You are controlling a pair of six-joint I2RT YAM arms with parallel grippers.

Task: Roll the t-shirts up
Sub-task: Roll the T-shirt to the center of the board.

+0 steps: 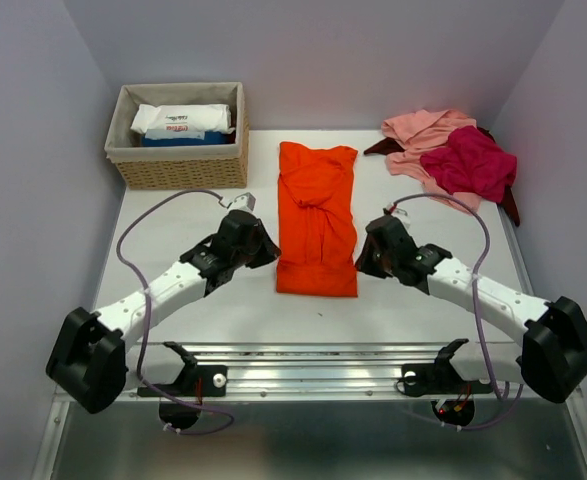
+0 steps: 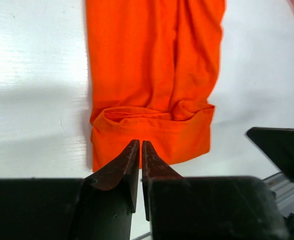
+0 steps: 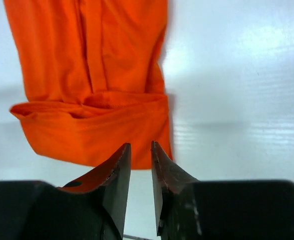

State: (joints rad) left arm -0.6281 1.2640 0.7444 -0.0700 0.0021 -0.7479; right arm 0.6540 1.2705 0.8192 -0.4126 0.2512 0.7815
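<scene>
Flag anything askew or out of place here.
Nothing damaged or spilled. Only the other t-shirts look untidy, heaped crumpled at the far right corner; the orange t-shirt lies flat, near hem turned over.

My left gripper (image 2: 139, 143) and right gripper (image 3: 140, 145) are black. The orange t-shirt (image 1: 316, 215), salmon pink t-shirt (image 1: 418, 130), magenta t-shirt (image 1: 470, 160) and dark maroon t-shirt (image 1: 510, 203) are all plain. The wicker basket (image 1: 178, 166) is woven tan.

Orange t-shirt (image 1: 317, 215): soft matt cloth, creased, stitched hem at near end. Pink t-shirt (image 1: 418, 130) and magenta t-shirt (image 1: 468, 160), far right: same matt cloth, crumpled. Table (image 1: 223, 310): white, smooth, faintly glossy. Basket (image 1: 178, 170), far left: rough woven wicker, cloth liner; packets (image 1: 183, 120) inside, glossy plastic wrap. Near-edge rail (image 1: 313, 375): bare bright metal. Left gripper (image 2: 140, 143), right gripper (image 3: 140, 145): dark, hard, dull sheen.
</scene>
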